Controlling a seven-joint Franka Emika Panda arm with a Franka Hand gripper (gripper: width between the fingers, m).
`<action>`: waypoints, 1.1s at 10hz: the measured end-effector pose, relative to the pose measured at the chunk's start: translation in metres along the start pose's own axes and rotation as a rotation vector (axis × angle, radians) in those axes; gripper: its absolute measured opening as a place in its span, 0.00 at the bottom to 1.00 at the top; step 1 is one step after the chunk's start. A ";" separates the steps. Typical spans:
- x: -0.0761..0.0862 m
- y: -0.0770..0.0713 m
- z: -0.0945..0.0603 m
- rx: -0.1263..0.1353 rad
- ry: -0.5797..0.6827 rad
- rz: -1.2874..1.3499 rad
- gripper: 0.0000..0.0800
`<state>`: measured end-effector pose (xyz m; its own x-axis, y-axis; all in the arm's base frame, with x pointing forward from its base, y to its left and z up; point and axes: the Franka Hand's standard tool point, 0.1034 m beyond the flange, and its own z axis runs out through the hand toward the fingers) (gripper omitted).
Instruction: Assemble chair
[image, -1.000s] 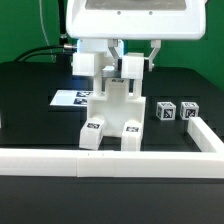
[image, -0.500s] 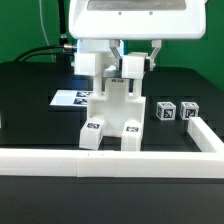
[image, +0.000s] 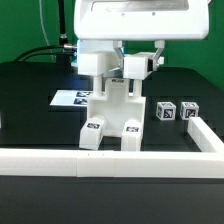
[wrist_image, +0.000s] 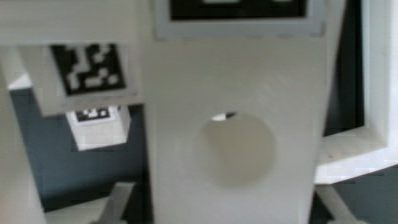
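The partly joined white chair stands upright just behind the border rail, with tags on its two front feet. My gripper is directly above it, fingers on either side of the chair's upper right block. In the wrist view a long white chair piece with an oval hollow and a tag at its far end fills the space between my fingers. The jaws appear closed on its sides. Another tagged chair part stands beside it.
Two small tagged white blocks sit on the black table at the exterior view's right. The marker board lies behind the chair at the left. The long white border rail runs along the front and turns back at the right.
My gripper and the upper right block have shifted slightly to the exterior view's right. The lower part of the chair has stayed put.
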<state>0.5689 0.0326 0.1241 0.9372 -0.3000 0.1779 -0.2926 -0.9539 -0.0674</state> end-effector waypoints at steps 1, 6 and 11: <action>0.001 0.000 0.000 0.000 0.006 -0.005 0.36; 0.000 0.000 -0.001 0.000 0.005 -0.012 0.36; -0.002 -0.003 -0.001 0.004 0.029 -0.015 0.36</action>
<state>0.5675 0.0356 0.1250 0.9356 -0.2856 0.2077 -0.2773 -0.9583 -0.0685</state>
